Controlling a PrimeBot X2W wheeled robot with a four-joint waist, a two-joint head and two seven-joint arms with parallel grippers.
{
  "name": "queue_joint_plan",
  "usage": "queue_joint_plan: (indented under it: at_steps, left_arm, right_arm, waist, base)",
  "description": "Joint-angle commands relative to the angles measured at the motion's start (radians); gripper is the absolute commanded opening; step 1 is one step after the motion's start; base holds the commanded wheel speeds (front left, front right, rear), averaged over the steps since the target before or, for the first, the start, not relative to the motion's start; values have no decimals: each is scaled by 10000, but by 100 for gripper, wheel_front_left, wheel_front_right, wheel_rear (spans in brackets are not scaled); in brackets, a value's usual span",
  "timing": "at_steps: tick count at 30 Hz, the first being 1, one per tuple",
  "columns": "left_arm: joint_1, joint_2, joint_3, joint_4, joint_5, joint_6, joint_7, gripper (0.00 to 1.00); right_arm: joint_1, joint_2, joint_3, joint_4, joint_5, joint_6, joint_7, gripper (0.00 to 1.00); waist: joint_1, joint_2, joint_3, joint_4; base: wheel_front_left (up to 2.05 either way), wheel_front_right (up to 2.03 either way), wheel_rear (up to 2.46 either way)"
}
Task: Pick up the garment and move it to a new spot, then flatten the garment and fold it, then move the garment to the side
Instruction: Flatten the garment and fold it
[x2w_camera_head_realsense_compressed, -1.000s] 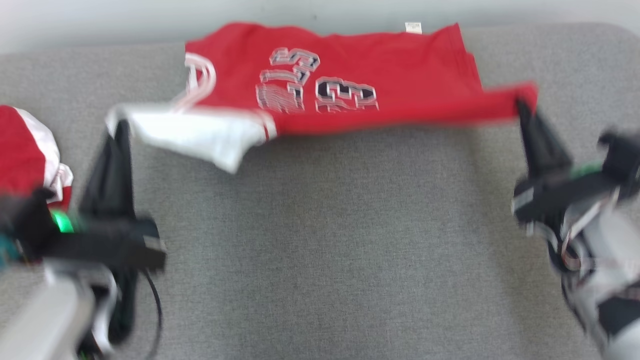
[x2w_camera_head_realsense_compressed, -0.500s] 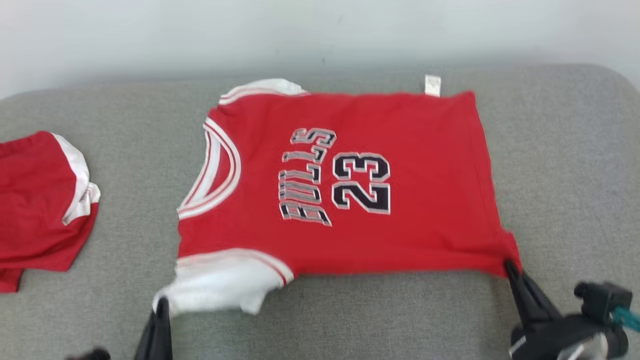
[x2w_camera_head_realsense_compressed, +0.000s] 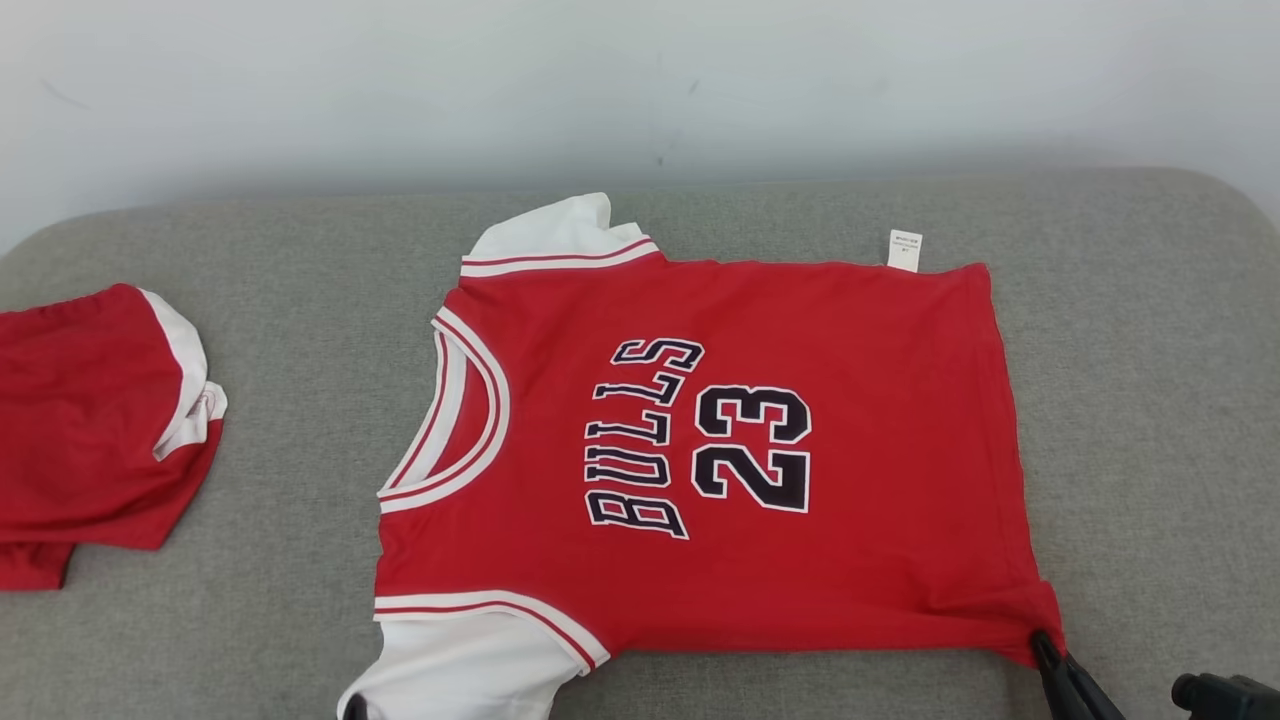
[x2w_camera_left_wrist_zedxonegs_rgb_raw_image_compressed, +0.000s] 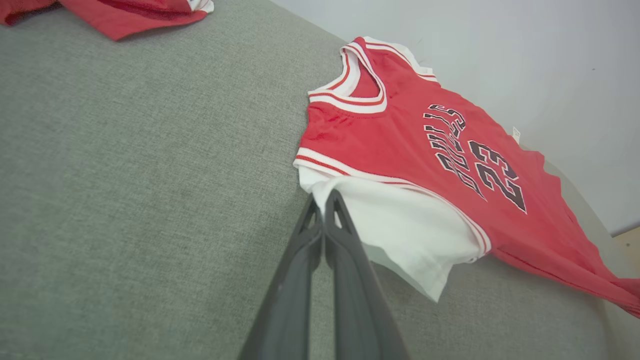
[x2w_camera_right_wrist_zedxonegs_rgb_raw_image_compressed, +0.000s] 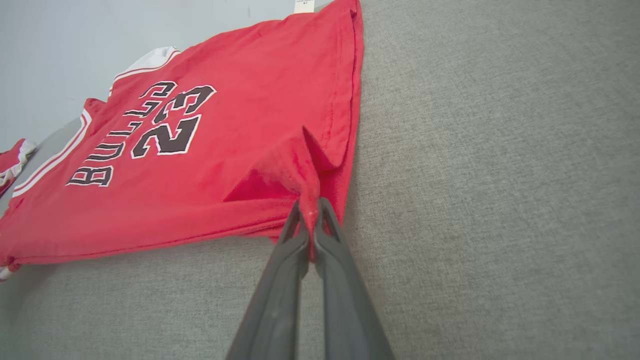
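A second red piece (x2w_camera_head_realsense_compressed: 90, 430) with white trim lies bunched near the left edge of the grey cushion (x2w_camera_head_realsense_compressed: 1130, 400) (shorts perhaps; it runs out of frame). A pale, faintly marked wall (x2w_camera_head_realsense_compressed: 640, 90) stands behind the cushion.

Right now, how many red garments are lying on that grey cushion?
2. The Bulls 23 jersey lies spread in the middle; a second red-and-white garment sits bunched at the robot's left, cut off by the head view's edge. More could lie out of frame.
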Motion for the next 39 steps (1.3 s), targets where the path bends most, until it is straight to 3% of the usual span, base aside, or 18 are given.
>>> queue_joint_plan:
  at_steps: [1, 10, 21, 32, 33, 34, 35, 36, 39]
  left_arm:
    - [-193, 36, 34, -60, 132, -23, -31, 0]
    - [-1662, 624, -117, -88, 575, -388, 457, 0]
    - [-4916, 1389, -241, 1242, 913, -1175, 1660, 0]
    - [-6873, 1248, -546, 3448, 1034, -1676, 1812, 0]
    - [-6961, 1224, -580, 3630, 1072, -1706, 1737, 0]
    - [-7061, 1212, -597, 3796, 1139, -1723, 1634, 0]
    - [-7142, 1181, -607, 3941, 1184, -1728, 1508, 46]
    - [-7189, 1114, -621, 4073, 1212, -1742, 1371, 100]
    - [-7251, 960, -694, 4426, 1229, -1801, 1020, 100]
  right_arm:
    - [-1, 93, -24, -103, 21, -24, 46, 0]
    - [-937, 366, 265, -398, 222, -24, 301, 0]
    - [-3306, 500, 828, 795, 333, -24, 486, 0]
    - [-5116, 649, 1406, 2555, 91, -24, 137, 0]
    - [-5208, 633, 1463, 2675, 72, -24, 59, 3]
    - [-5284, 615, 1500, 2786, 65, -24, -67, 26]
    - [-5341, 601, 1544, 2893, 76, -24, -150, 76]
    - [-5390, 586, 1602, 2992, 93, -24, -247, 100]
    - [-5414, 458, 1701, 3248, 139, -24, -473, 100]
  waist:
    - [0, 0, 50, -82]
    - [0, 0, 364, -593]
    - [0, 0, 928, -1131]
    - [0, 0, 1305, -1358]
    - [0, 0, 1313, -1365]
    - [0, 0, 1317, -1361]
    - [0, 0, 1314, -1355]
    - [0, 0, 1296, -1343]
    - [0, 0, 1177, -1276]
  base:
    - [0, 0, 0]
    - [0, 0, 0]
    - [0, 0, 0]
    - [0, 0, 0]
    - [0, 0, 0]
    - [0, 0, 0]
    - [0, 0, 0]
    - [0, 0, 0]
    - [0, 0, 0]
